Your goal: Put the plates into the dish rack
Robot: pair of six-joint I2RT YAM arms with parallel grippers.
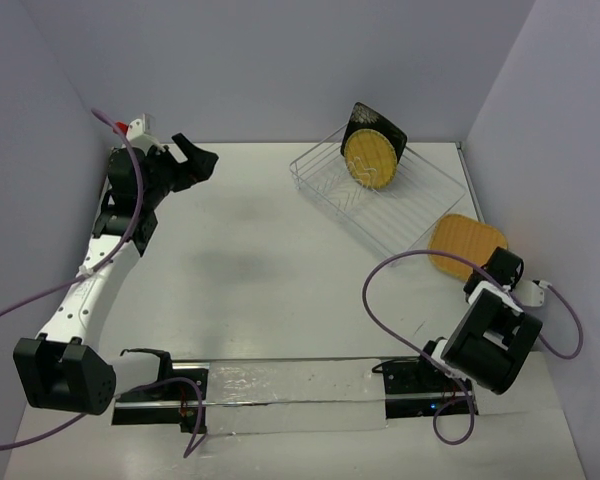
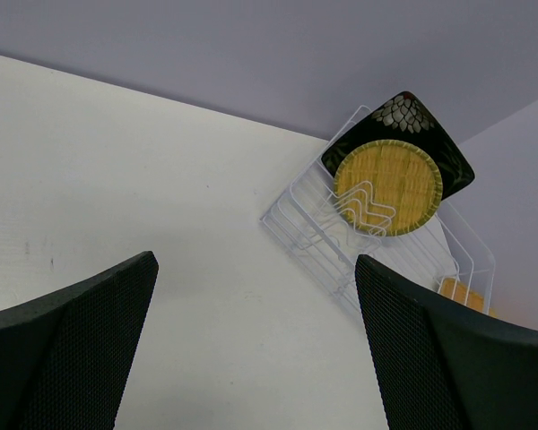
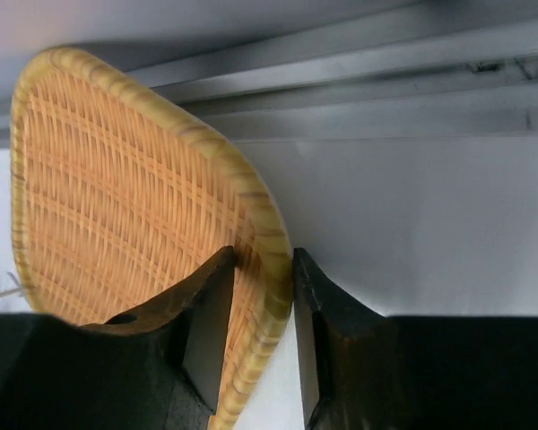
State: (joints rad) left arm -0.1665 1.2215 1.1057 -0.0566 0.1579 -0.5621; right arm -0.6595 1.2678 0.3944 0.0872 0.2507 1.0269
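Note:
The wire dish rack stands at the back right. A square black flowered plate and a round yellow woven plate stand upright in its far end; both also show in the left wrist view, black plate and yellow plate. An orange-tan plate with a woven look lies just right of the rack. My right gripper is closing on its near rim, one finger on each face. My left gripper is open and empty, raised at the far left, well away from the rack.
The right wall is close behind the orange-tan plate and the rack. Purple cables loop from both arms. A shiny mounting strip runs along the near edge between the arm bases.

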